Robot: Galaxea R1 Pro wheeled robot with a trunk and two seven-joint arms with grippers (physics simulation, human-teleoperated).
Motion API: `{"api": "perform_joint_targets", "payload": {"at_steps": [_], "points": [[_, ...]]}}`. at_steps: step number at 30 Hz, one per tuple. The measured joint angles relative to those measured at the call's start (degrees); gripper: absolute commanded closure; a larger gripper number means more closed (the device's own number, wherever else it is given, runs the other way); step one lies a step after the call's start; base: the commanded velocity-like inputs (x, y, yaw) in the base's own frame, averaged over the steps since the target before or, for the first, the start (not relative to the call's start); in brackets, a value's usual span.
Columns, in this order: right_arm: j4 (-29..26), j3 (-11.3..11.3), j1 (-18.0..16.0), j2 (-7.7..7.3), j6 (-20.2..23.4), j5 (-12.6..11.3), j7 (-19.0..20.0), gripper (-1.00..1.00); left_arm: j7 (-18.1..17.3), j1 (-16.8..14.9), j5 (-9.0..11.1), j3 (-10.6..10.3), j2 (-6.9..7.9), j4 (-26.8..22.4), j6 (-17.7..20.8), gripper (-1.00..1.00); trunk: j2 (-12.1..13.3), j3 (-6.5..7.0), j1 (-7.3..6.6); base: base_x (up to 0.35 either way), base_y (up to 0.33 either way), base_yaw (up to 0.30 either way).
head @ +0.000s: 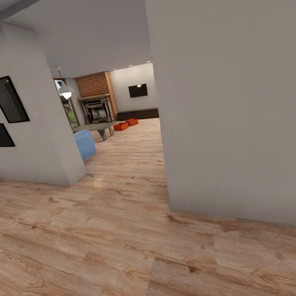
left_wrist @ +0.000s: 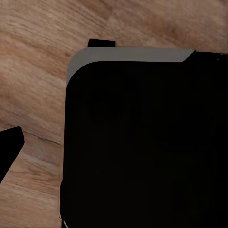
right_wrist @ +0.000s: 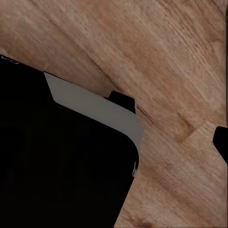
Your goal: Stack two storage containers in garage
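The two storage containers show in the head view as small orange-red bins, one (head: 121, 126) left of the other (head: 132, 121), side by side on the light wood-plank floor of the far living room, in front of the long dark low cabinet (head: 137, 115). Both are far beyond arm's reach. In the left wrist view my left gripper (left_wrist: 114, 152) hangs over the planks, with one dark fingertip (left_wrist: 9, 152) at the picture's edge. My right gripper (right_wrist: 114, 142) hangs likewise, with one fingertip (right_wrist: 221, 142) at the edge. Neither holds anything.
A white wall corner (head: 170, 163) juts in close on the right, and a wall with black picture frames (head: 8, 101) stands left; the passage runs between them. Beyond are a blue sofa (head: 85, 144), a low table (head: 97, 127) and a red-brick fireplace (head: 97, 103). My dark base (left_wrist: 142, 142) is under both wrists.
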Motion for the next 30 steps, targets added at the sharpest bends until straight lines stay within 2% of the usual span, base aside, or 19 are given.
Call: {"api": "perform_joint_targets", "payload": {"at_steps": [26, 30], "points": [[0.0, 0.1, 0.0, 0.07, 0.1, 0.1, -0.2, -1.00, 0.0, 0.0, 0.0, 0.0, 0.00, 0.0, 0.0, -1.00, 0.0, 0.00, 0.00, 0.322, 0.000, 0.005], [0.0, 0.1, 0.0, 0.10, 0.1, 0.1, -0.2, -1.00, 0.0, 0.0, 0.0, 0.0, 0.00, 0.0, 0.0, -1.00, 0.0, 0.00, 0.00, 0.322, 0.000, 0.150]]}}
